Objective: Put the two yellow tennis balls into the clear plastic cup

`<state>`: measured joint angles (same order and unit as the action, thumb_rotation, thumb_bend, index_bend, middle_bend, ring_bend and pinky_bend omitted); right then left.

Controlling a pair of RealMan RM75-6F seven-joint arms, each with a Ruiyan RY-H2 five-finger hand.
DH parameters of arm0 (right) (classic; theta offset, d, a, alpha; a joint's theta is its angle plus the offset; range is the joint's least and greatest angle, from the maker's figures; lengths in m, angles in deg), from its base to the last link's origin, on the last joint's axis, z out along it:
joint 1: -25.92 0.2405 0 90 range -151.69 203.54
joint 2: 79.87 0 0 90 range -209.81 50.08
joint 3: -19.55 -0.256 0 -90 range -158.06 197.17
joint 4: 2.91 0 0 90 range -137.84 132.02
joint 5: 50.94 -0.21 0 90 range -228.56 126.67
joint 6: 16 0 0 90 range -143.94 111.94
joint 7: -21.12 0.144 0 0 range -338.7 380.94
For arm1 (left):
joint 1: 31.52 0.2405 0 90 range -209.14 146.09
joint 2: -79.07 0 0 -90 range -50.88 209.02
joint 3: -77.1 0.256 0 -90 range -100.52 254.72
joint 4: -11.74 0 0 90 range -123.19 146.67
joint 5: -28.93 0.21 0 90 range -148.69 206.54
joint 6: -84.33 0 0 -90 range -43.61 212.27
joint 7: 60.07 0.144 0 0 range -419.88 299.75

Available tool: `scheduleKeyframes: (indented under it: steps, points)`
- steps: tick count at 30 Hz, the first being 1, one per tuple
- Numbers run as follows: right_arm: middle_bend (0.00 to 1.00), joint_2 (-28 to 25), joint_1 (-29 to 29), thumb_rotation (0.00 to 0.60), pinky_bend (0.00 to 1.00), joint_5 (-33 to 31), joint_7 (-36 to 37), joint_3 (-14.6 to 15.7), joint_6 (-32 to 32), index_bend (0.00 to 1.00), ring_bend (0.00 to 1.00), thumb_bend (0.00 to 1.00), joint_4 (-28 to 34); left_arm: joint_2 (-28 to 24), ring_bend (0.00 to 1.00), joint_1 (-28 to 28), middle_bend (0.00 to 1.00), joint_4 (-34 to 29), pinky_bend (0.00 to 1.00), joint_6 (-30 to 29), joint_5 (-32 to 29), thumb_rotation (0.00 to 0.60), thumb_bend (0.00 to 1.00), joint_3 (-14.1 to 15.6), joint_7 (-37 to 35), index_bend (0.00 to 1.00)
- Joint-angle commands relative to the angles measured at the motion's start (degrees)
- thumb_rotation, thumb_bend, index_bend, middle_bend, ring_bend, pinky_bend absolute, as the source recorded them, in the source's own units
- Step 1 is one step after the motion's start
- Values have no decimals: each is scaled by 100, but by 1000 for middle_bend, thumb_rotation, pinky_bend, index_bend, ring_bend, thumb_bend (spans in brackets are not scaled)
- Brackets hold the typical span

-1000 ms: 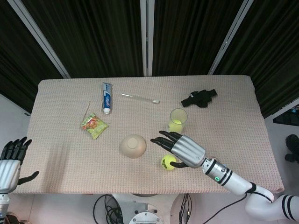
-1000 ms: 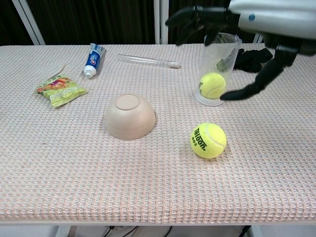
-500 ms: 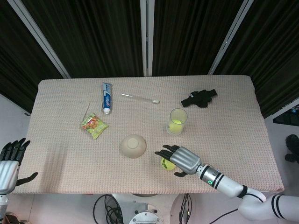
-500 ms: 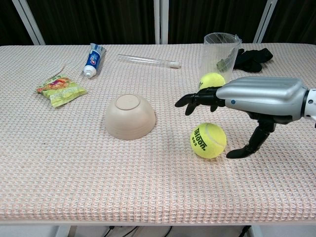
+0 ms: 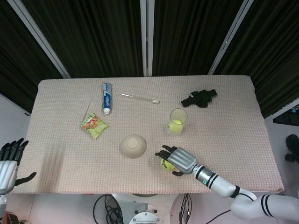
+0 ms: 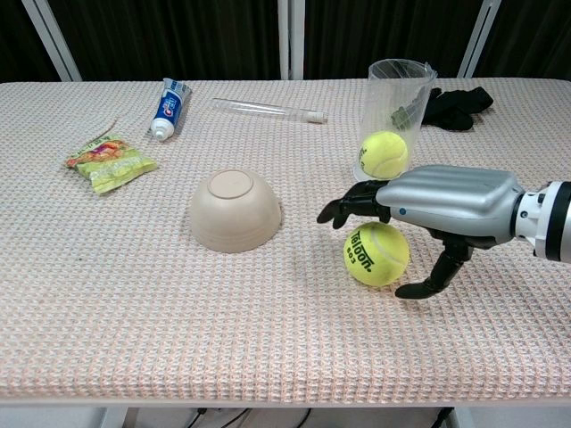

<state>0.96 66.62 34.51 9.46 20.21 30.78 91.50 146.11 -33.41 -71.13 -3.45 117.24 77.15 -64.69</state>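
One yellow tennis ball (image 6: 384,153) lies inside the clear plastic cup (image 6: 398,98), which stands upright; the cup (image 5: 178,120) shows right of centre in the head view. The second tennis ball (image 6: 376,254) rests on the cloth in front of the cup. My right hand (image 6: 443,209) hovers over this ball, fingers spread above its far side and thumb down at its right, not closed on it. In the head view the right hand (image 5: 179,159) covers most of that ball (image 5: 164,164). My left hand (image 5: 9,162) is off the table's left edge, fingers apart, holding nothing.
An upturned beige bowl (image 6: 234,210) sits left of the loose ball. A toothpaste tube (image 6: 170,106), a snack packet (image 6: 111,160) and a clear tube (image 6: 268,111) lie at the back left. A black glove (image 6: 455,105) lies behind the cup.
My right hand came almost straight down over the loose tennis ball. The balls and cup stayed put. The left hand barely moved.
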Motion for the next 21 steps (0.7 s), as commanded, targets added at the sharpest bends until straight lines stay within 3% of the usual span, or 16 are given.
scheduleKeyframes:
  steps: [1,5,11,15,21]
  points:
    - [230,119,-40,600,413,-121,-176,-14,50,277,162,207,-69,10,0,3,0,28,0,12,-10,600,0,1,-25,0]
    - [298,199,-31,600,506,-305,-366,-19,-19,467,270,355,-99,21,0,5,0,54,0,24,-16,600,0,3,-70,0]
    - [488,311,-189,600,674,-140,-412,-142,555,689,457,446,-140,15,0,12,0,94,0,29,-8,600,0,10,-156,0]
    - [522,71,-213,600,695,51,-159,-360,934,724,482,451,96,3,0,19,0,103,0,12,0,600,0,7,-191,0]
    - [527,-454,-117,600,696,-33,-80,-1033,1380,727,482,444,556,12,0,12,0,111,0,38,2,600,0,13,-175,0]
